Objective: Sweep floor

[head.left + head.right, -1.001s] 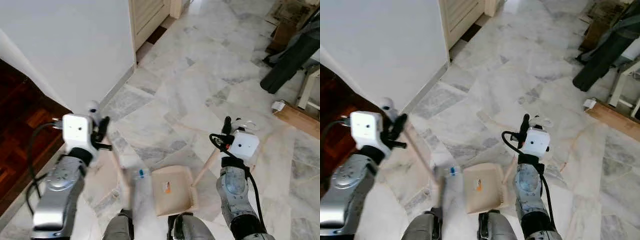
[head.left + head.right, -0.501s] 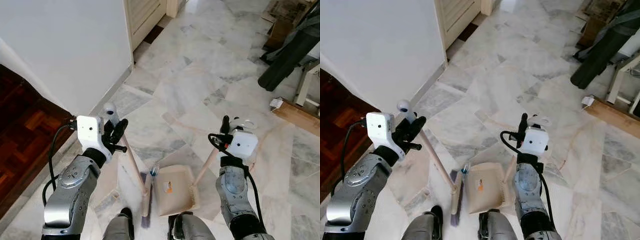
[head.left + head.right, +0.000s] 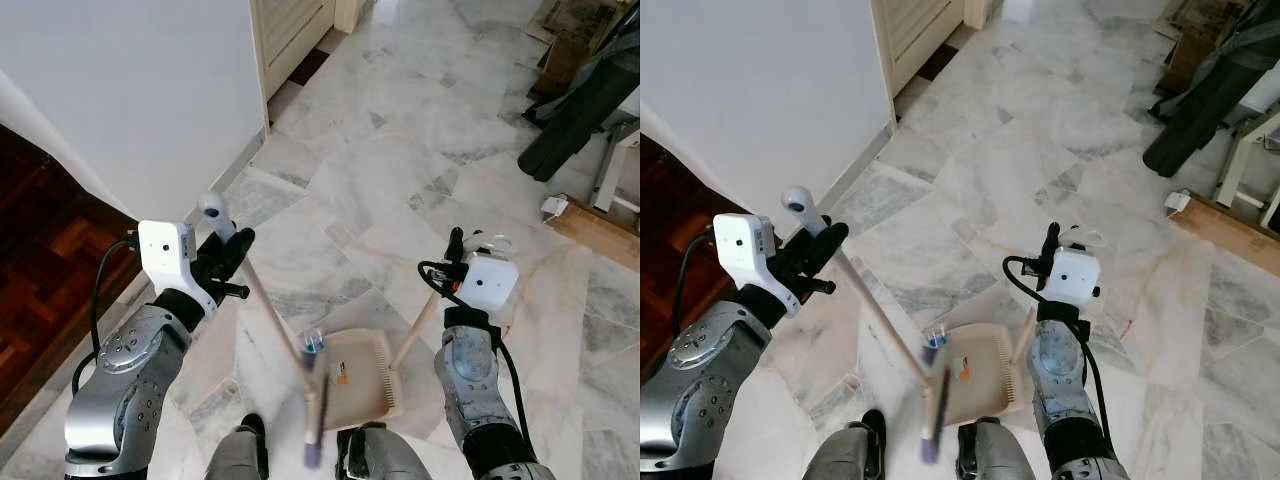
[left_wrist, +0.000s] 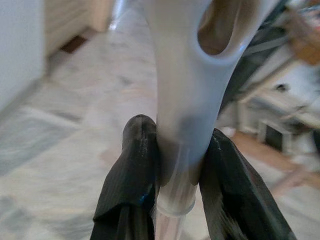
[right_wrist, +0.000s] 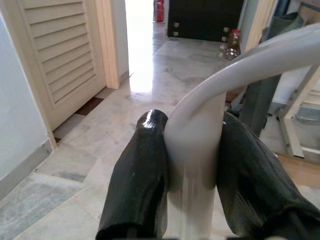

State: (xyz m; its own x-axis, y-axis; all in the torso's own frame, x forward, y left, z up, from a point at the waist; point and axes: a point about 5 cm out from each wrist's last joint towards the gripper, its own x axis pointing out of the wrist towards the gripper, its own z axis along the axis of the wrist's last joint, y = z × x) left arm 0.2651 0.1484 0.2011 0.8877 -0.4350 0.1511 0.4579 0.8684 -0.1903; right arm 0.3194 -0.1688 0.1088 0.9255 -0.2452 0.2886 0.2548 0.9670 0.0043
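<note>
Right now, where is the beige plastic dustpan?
In the eye views, the beige plastic dustpan lies on the marble floor before the robot's feet, beside the blurred broom head, its handle in the right gripper.

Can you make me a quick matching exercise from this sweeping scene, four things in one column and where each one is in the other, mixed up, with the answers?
Things:
1. broom
2. dustpan
3. small blue item
4. cardboard box

Places:
A. flat on the marble floor just ahead of the robot's feet
B. on the floor far off to the robot's right
C. handle clamped in the left gripper
D. at the dustpan's left edge, by the broom head

Pairs: 1-C, 2-A, 3-D, 4-B
</note>
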